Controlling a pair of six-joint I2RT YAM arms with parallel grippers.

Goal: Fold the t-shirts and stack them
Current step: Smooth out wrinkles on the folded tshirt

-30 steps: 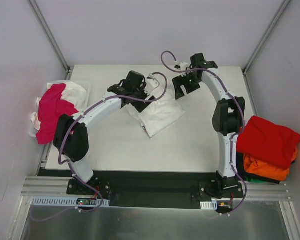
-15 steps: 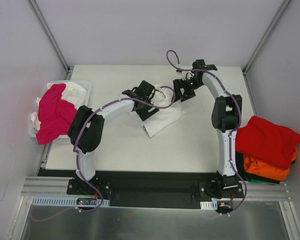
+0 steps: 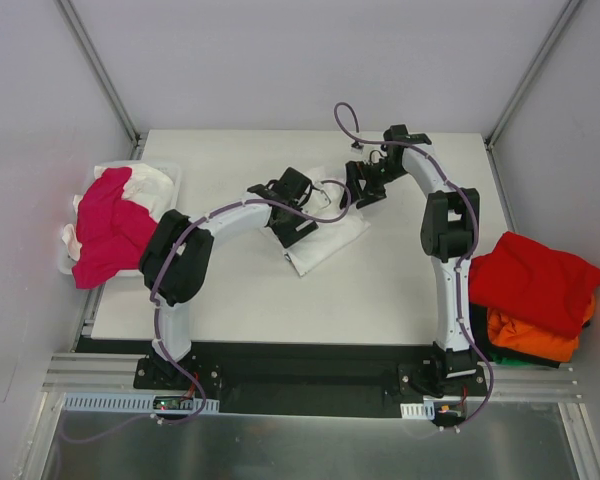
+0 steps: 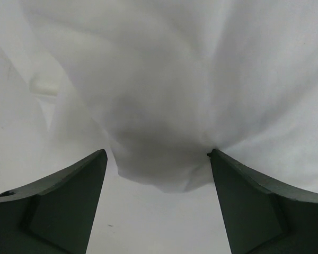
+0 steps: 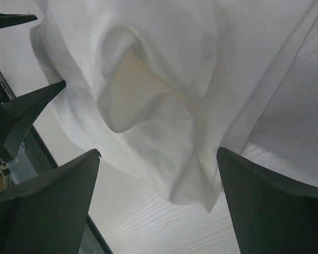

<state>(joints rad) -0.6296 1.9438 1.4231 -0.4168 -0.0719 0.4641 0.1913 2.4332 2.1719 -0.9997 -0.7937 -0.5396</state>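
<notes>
A crumpled white t-shirt [image 3: 325, 232] lies on the middle of the table. My left gripper [image 3: 292, 198] is open over its left edge; the cloth's edge [image 4: 164, 132] sits between the jaws. My right gripper [image 3: 363, 187] is open at the shirt's upper right corner, with a folded hem [image 5: 164, 106] between its jaws. A magenta-pink t-shirt [image 3: 105, 225] lies over white cloth [image 3: 152, 183] at the left. A red t-shirt [image 3: 535, 280] sits on an orange one [image 3: 530, 335] at the right.
A clear bin [image 3: 170, 180] holds the left pile at the table's left edge. The red and orange stack sits off the table's right edge, on something green [image 3: 505, 355]. White table surface [image 3: 380, 290] lies in front of the shirt.
Both grippers have closed in on the white shirt: the left moved down onto its left edge, the right moved down-left to its upper right corner.
</notes>
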